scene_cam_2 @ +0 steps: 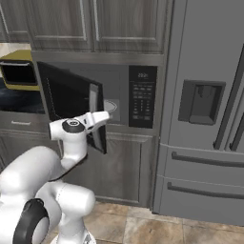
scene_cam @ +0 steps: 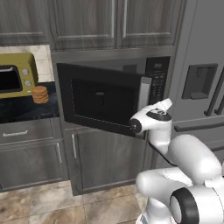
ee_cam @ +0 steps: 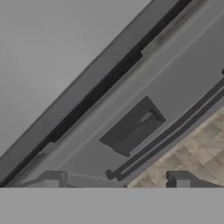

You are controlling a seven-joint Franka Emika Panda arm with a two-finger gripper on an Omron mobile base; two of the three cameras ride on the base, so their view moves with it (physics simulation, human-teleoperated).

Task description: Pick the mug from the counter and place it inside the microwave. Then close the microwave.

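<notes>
The large black microwave's dark glass door (scene_cam: 103, 99), stiff and hinged, should swing easily if pushed near its silver handle (scene_cam: 143, 101), gripper (ee_cam: 116, 180) jaws open

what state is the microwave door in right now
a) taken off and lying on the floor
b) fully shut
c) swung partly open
c: the microwave has its dark glass door angled out from the front, and the right base view shows part of the grey cavity behind it.
</notes>
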